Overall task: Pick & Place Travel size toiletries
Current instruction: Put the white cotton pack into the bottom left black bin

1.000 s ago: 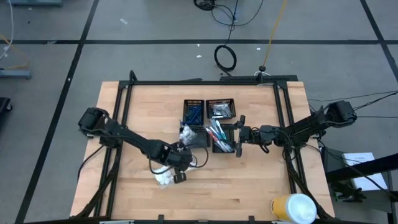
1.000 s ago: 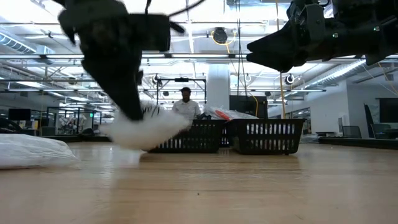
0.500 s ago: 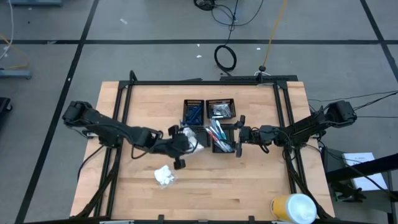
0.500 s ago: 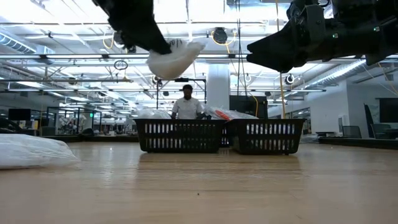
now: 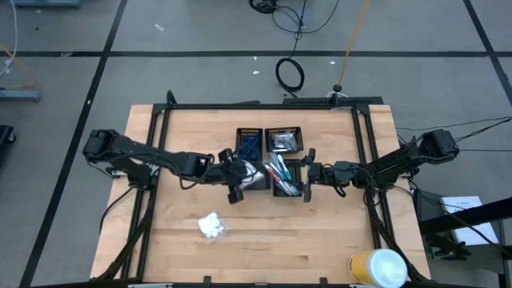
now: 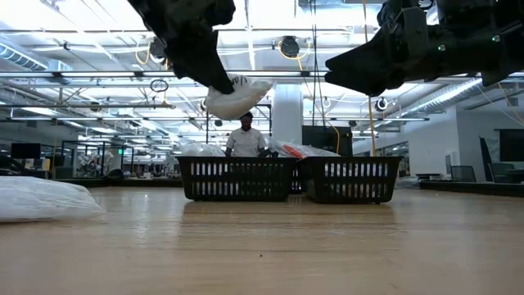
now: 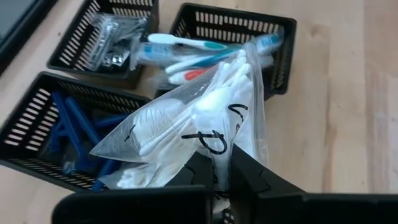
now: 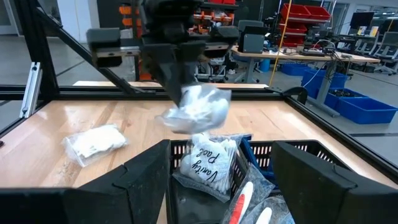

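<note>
I have carried the left gripper (image 7: 214,167) from the loose packet (image 5: 211,226) near the bench's front edge to above the trays (image 5: 264,179) mid-bench, jaws clamped on a crinkly packet (image 7: 186,127). It now hangs over its tray, ready to drop. The right gripper (image 8: 221,163) waits beside the trays, jaws open.

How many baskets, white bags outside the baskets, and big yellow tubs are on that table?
Black mesh trays: 4
White packets outside the trays: 2, one lying on the table, one held in the left gripper
Yellow-and-white cylinder: 1
Total: 7
</note>
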Controlling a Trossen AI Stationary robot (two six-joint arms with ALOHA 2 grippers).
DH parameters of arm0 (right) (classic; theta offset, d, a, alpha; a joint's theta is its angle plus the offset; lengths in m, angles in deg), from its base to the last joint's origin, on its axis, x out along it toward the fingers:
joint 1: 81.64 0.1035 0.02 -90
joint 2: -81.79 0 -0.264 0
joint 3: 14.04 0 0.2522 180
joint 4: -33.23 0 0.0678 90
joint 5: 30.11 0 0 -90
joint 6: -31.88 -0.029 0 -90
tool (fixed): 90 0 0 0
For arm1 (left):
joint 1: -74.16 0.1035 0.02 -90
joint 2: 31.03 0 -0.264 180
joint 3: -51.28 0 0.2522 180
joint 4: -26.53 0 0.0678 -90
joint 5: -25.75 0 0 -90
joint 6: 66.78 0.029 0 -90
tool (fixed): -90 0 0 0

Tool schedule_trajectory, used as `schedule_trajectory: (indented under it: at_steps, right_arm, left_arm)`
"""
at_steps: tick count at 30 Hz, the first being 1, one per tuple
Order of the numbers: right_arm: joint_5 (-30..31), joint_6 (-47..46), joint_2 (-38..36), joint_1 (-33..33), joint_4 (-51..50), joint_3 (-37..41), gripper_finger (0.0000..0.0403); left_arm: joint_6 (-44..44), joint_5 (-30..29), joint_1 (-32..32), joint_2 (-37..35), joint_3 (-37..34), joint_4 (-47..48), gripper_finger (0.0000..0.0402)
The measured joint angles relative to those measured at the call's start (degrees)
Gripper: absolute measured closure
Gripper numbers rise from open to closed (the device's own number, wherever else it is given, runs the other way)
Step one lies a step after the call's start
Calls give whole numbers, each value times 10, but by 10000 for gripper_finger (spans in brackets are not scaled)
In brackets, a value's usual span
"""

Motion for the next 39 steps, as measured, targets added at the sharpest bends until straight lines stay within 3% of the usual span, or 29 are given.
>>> schedule_trajectory:
  at_steps: [7, 17, 25, 29, 36, 39]
  right_arm:
    - [0, 5, 0, 0, -1, 0, 140]
    - [0, 6, 0, 0, -1, 0, 140]
    - [0, 6, 0, 0, -1, 0, 140]
    - [0, 6, 0, 0, -1, 0, 140]
    - [0, 6, 0, 0, -1, 0, 140]
    - [0, 6, 0, 0, -1, 0, 140]
  left_arm:
    - [-5, 3, 29, 18, 0, -6, 383]
    - [4, 39, 49, 102, 0, -19, 383]
    - [-2, 65, 49, 116, 0, -21, 372]
    - [-5, 69, 48, 114, 0, -18, 325]
    - [15, 68, 51, 112, 0, -15, 190]
    - [37, 65, 51, 99, 10, 32, 145]
